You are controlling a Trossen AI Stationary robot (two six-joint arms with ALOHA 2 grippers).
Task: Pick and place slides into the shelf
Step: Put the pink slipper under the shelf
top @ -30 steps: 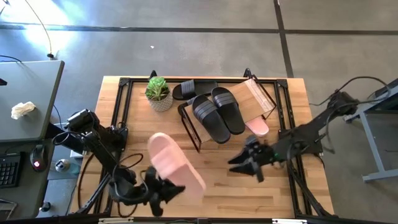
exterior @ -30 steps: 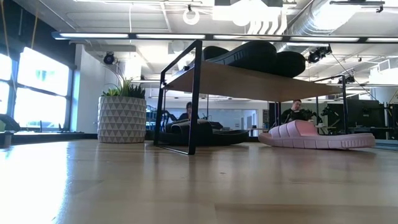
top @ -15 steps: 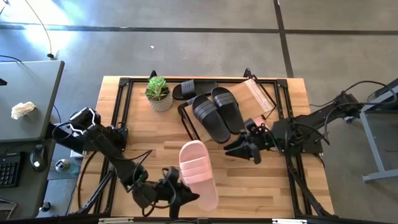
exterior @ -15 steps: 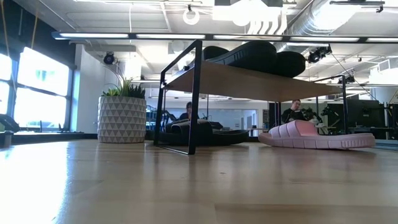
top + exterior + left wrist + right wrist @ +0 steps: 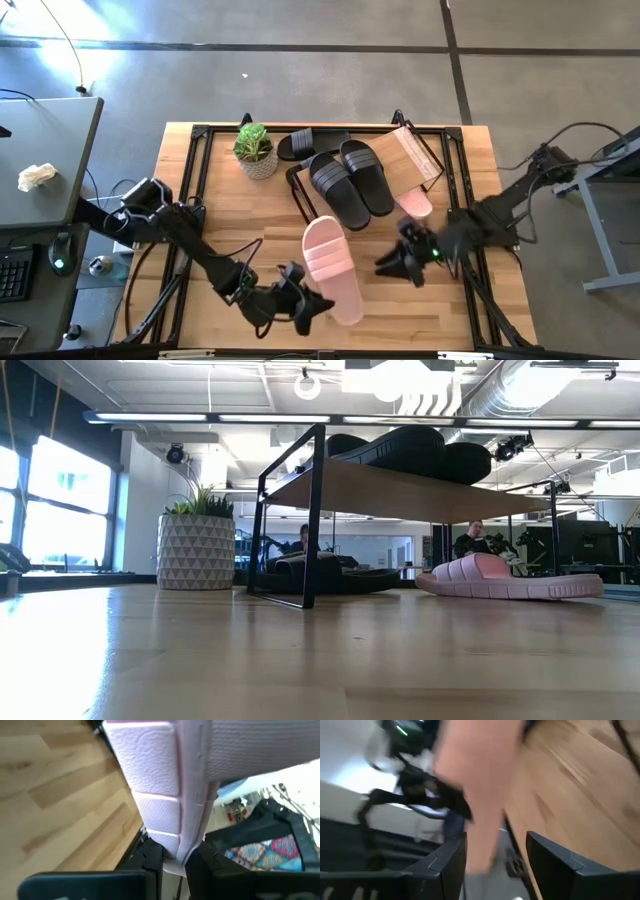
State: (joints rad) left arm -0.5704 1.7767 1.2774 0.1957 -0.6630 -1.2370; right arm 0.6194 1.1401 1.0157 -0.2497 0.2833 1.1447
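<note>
Nearest the table's front edge, our left gripper (image 5: 300,305) is clamped on the heel of a pink slide (image 5: 332,269). Our right gripper (image 5: 402,262), fingers spread, hangs beside it. Beyond, the shelf (image 5: 415,152) carries two black slides (image 5: 352,180), another pink slide (image 5: 413,204) beneath.
</note>
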